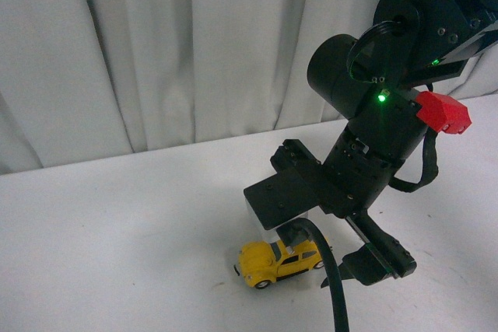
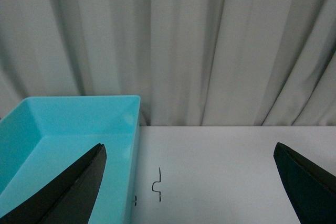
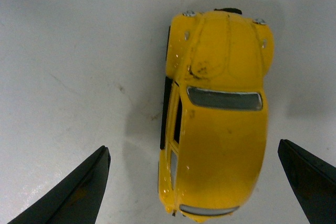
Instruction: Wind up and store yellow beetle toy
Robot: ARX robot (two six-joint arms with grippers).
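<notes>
The left gripper [image 2: 187, 150], fingers apart and empty, hangs beside the teal bin [image 2: 63, 124]. The yellow beetle toy [image 3: 218, 114] sits on the white worktop [image 1: 117, 231] between the right gripper's [image 3: 193, 148] spread fingers, off-centre. One finger may touch first and make the glossy shell skid or slip free.

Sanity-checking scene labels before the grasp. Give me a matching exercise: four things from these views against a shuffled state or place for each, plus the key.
Things:
1. yellow beetle toy
2. bin
3. right pincer
4. left pincer

States or places:
A. open, facing the curtain, nothing between its fingers
B. on its wheels on the white table
C. open, one finger on each side of the toy
D. turquoise, near the curtain

Pairs: 1-B, 2-D, 3-C, 4-A.
</notes>
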